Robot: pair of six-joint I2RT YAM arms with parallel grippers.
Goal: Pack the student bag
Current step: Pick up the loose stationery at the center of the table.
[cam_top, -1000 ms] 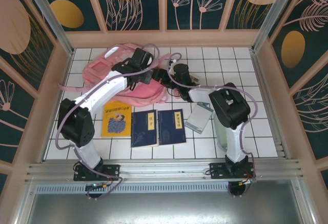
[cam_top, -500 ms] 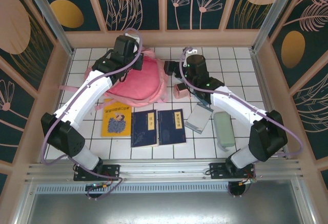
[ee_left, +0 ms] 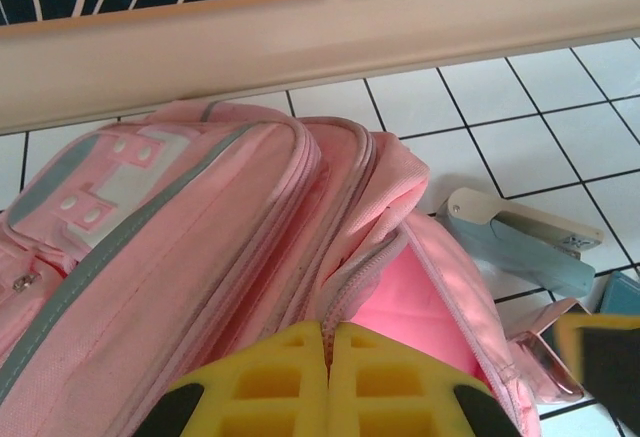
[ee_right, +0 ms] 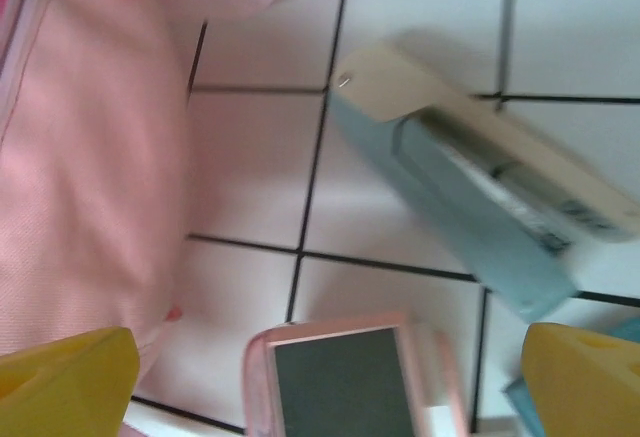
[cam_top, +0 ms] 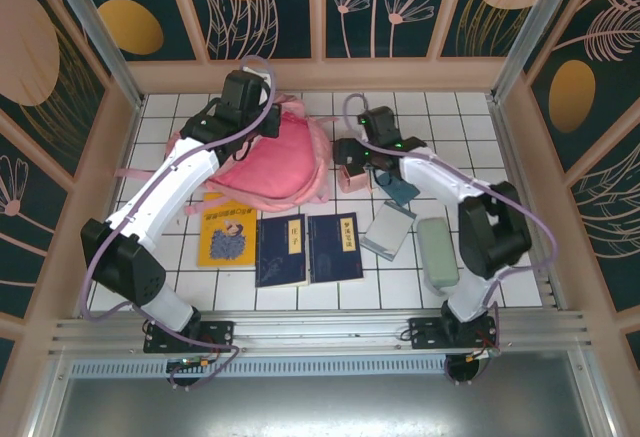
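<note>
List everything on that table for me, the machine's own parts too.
student bag: one, pink, back left
yellow book: one, yellow, before the bag
blue books: two, dark blue, beside it
flat case: one, grey, right of those
pencil case: one, pale green, far right
stapler: one, blue and cream, beside the bag
small box: one, pink, dark-faced, beside the stapler
left gripper: one, yellow, shut at the bag's opening
right gripper: one, yellow, open above the small box

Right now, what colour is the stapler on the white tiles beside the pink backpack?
The stapler is teal-blue with a cream top; clearest in the right wrist view.
</note>
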